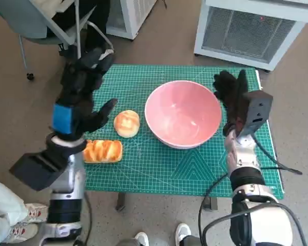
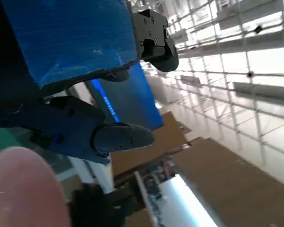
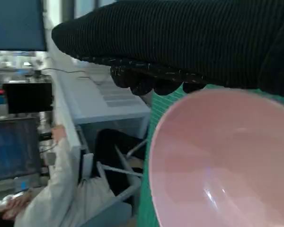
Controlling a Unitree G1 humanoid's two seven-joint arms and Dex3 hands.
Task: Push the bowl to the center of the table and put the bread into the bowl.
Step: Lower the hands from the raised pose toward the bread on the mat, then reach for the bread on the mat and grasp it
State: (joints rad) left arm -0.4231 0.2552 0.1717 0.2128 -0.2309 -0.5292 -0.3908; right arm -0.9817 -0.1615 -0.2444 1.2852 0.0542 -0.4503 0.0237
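On the surface (image 1: 143,177), covered by a green cutting mat, the pink bowl (image 1: 183,114) is the biggest thing and sits somewhat right of the middle, upright and holding nothing. Against its right side stands the right hand (image 1: 233,92), gloved, fingers raised and apart and holding nothing; in the right wrist view the glove lies just over the bowl's rim, though I cannot tell whether it presses the wall or only stands beside it. From that side a shove to the left would carry the bowl toward the centre, so the push looks like the right hand's job, and little travel seems left.

Next in size, the left hand (image 1: 81,84) hangs above the mat's left part, its fingers spread wide with nothing between them. Its own camera shows only the blue-taped back, black fingers and a blurred pink edge, nothing in the grasp.

Smaller again is the bread, two pieces. A long glazed loaf (image 1: 102,150) lies near the front left edge, its long axis running left to right, just to the right of the left wrist. A round bun (image 1: 127,123) rests between that hand and the bowl, near the bowl's left side but apart from it. Both lie on the left hand's side, so that hand is nearer, with the bun straight to its right.
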